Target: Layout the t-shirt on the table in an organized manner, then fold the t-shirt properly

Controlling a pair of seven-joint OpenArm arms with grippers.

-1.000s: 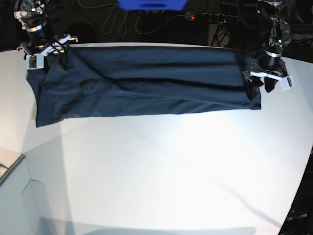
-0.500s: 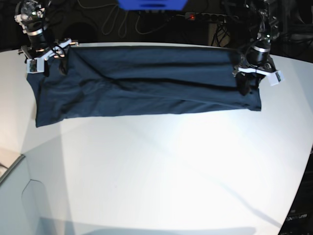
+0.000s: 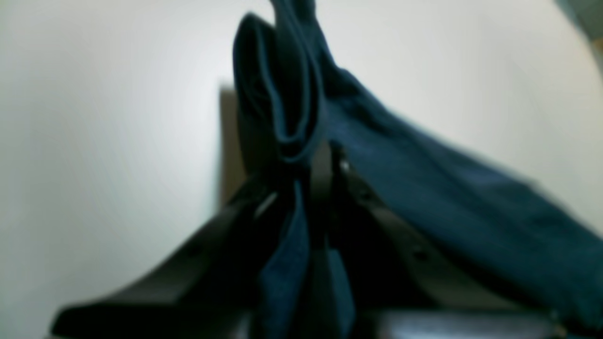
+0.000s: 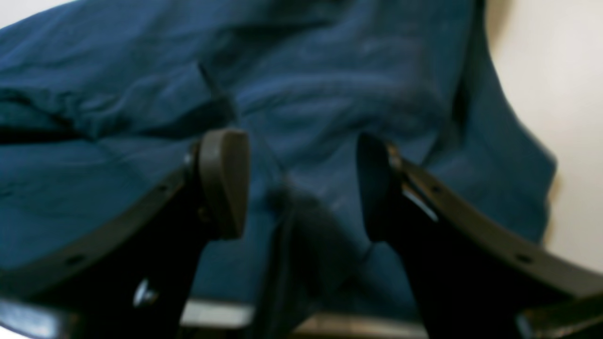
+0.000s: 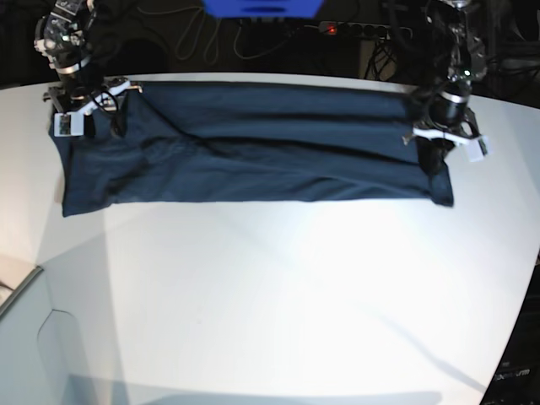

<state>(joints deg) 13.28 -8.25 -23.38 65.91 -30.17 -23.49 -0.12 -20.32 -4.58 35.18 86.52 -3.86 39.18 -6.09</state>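
Both wrist views are soft with blur, so weave, seams and any label on the t-shirt [image 3: 424, 188] cannot be read. In the left wrist view the left gripper [image 3: 313, 183] has bunched cloth pinched between its fingers; its fingertips are hidden, and its body is cut off at 6 o'clock. In the right wrist view the shirt runs off the frame at 9 and 12 o'clock, and the right gripper [image 4: 301, 183] is cut at 6 o'clock. In the base view both arms are cropped at 12 o'clock, and the table [image 5: 278, 295] runs out at 9 and 6 o'clock.
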